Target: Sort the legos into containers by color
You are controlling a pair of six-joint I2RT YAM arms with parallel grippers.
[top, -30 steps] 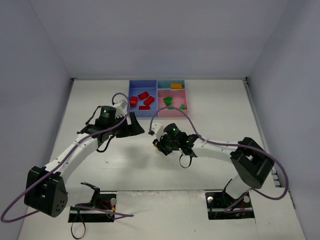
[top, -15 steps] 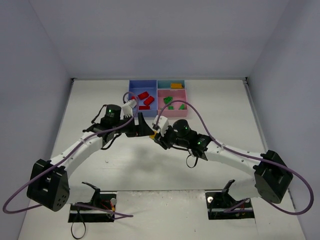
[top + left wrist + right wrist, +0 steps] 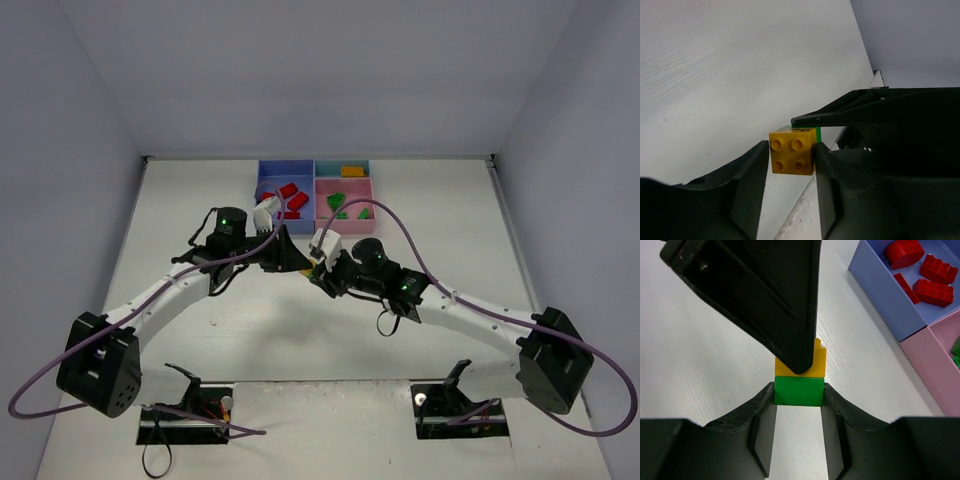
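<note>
Green brick (image 3: 798, 391); yellow brick (image 3: 792, 157), perhaps orange.

Smooth plastic yellow brick (image 3: 792, 157) and green brick (image 3: 799, 391), matt black fingers (image 3: 747, 190), faintly grained table (image 3: 715, 75)

In the left wrist view the yellow brick (image 3: 792, 157) hides nearly all of the green brick (image 3: 818, 135) behind it. In the right wrist view a dark finger (image 3: 765, 300) of the left gripper (image 3: 791, 160) covers the yellow brick's top, and beyond that brick the blue tray (image 3: 875, 302) and pink tray (image 3: 927, 365) run off the picture's edge. From above, both bricks are too small to tell apart.
</note>
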